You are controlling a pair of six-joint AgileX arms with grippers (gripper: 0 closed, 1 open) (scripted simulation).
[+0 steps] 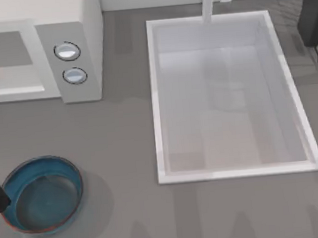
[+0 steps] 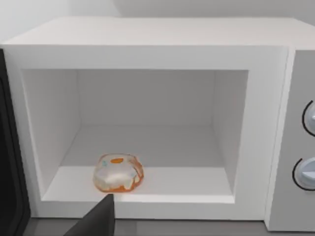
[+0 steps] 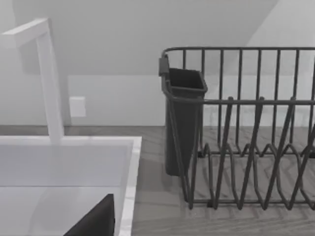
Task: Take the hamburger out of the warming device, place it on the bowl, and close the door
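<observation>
Just ahead of my left hand point(image 2: 98, 219) sits the hamburger point(image 2: 118, 173), at the front lip of the warming device point(image 2: 147, 39) cavity, door swung open, so it's reachable. Hand aimed level into the cavity; can't tell its finger opening. Bowl point(image 1: 42, 194) waits beside my arm on the desk point(image 1: 123, 155). Right arm parked by the dish rack point(image 3: 246, 128).

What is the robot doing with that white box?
The big white-grey microwave-like box stands open, and the small cream-and-orange hamburger sits near the front of its cavity floor. The left hand is just in front of the opening, facing the hamburger without touching it. The round teal-blue bowl with a reddish rim waits on the grey table with no food in it. The right arm is over by the dark wire dish rack, beside the white sink basin.
</observation>
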